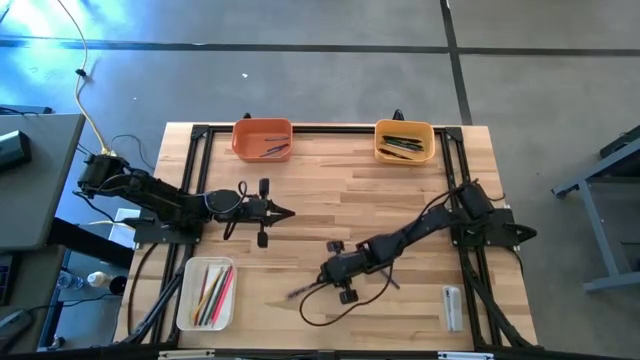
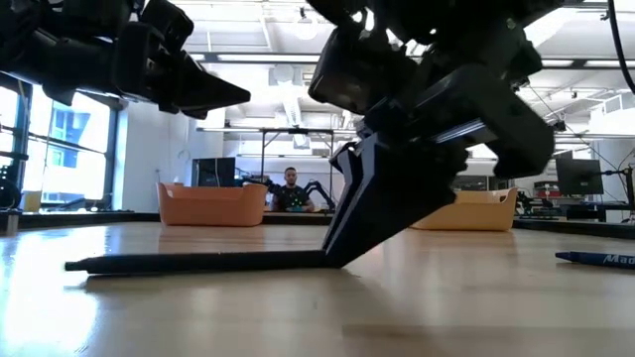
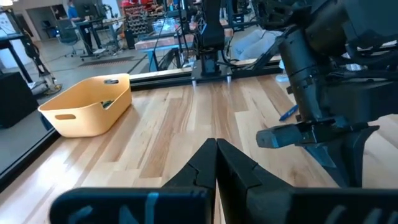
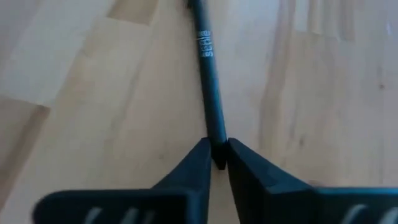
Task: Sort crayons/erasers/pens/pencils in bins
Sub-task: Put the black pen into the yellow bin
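Note:
A dark pen (image 1: 300, 292) lies flat on the wooden table, left of centre near the front. My right gripper (image 1: 322, 281) is down at the pen's right end and shut on it; the low view shows the pen (image 2: 198, 263) stretching away from the fingers (image 2: 342, 253). My left gripper (image 1: 290, 212) hovers shut over the table's left middle, holding nothing. The orange bin (image 1: 262, 138) and the yellow-orange bin (image 1: 404, 141) stand at the far edge. The white bin (image 1: 205, 293), near left, holds coloured pencils. My right gripper pinches the pen's end (image 4: 217, 144) between its two fingertips. The fingers slant down from the table's right side, roughly in line with the pen's length. The pen lies level on the table (image 2: 298, 307) along its whole length.
A small clear-grey block (image 1: 452, 306) lies near the front right. A blue stick (image 2: 595, 258) lies on the table to the right of my right gripper. A black frame runs around the table's edges. A person sits in the room beyond the far edge.

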